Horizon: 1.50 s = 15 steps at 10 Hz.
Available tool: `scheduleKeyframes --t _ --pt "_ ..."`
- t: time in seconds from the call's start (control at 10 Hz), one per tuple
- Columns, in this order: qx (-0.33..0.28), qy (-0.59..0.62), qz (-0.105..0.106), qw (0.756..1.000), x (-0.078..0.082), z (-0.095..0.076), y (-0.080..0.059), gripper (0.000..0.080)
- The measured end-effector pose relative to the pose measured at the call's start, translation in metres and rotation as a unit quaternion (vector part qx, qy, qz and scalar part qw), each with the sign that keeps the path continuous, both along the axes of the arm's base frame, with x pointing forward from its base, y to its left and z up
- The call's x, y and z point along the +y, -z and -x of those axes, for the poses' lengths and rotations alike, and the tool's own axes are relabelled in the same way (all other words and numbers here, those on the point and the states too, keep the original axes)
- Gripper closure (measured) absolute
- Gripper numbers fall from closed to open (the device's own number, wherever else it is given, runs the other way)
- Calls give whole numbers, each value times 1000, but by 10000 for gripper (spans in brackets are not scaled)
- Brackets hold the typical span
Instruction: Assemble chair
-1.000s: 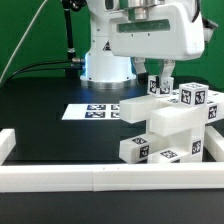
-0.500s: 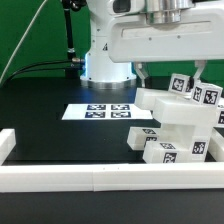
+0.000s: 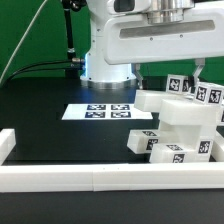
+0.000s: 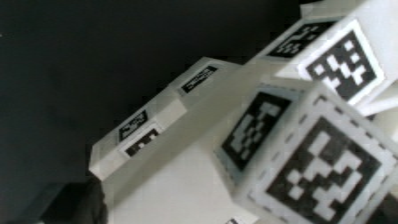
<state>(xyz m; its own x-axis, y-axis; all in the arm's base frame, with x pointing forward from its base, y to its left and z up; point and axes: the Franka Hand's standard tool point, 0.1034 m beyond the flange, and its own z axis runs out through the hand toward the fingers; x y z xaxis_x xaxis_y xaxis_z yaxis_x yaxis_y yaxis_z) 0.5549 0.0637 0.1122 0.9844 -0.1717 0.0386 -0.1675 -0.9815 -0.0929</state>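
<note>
Crowded into the exterior view's right, hard against the frame edge: the chair (image 3: 178,128), a stack of white blocky parts with black-and-white tags, standing on the black desk (image 3: 50,135). Just behind the low white border wall (image 3: 100,178), which closes off the near edge and turns up at a corner on the exterior view's left. Open black surface across the exterior view's left half. Behind that, flat on the desk, the marker board (image 3: 97,111), apart from the chair parts and in front of the arm's white base (image 3: 105,62). Directly above the stack, the broad white wrist housing, filling the upper right. Below it, the gripper (image 3: 168,76), two light grey fingers spread apart, one at each side of the topmost tagged cubes, jaws open and gripping nothing. Whether a finger touches a cube, impossible to tell. In the wrist view, tagged white blocks (image 4: 267,130) close up and tilted, dark desk beyond, one blurred dark fingertip (image 4: 63,205) at the corner.
</note>
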Motion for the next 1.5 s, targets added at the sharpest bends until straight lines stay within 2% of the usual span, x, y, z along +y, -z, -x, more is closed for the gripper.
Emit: scheduleKeyframes --t 0.3,0.6,0.7,0.9,1.1,1.3,1.4,1.5 --pt "-10 -125 11 992 -3 0 0 151" --pt "-16 -230 28 973 -18 -6 0 151" --pt "-17 -262 34 964 -24 -14 -4 151" --pt "-17 -300 42 953 -32 -15 -3 151" --pt "-17 -313 45 948 -33 -15 -3 151" --pt "-17 -313 45 948 -33 -15 -3 406" --pt "-17 -313 45 948 -33 -15 -3 591" --pt "-15 -298 43 953 -30 -14 -2 718"
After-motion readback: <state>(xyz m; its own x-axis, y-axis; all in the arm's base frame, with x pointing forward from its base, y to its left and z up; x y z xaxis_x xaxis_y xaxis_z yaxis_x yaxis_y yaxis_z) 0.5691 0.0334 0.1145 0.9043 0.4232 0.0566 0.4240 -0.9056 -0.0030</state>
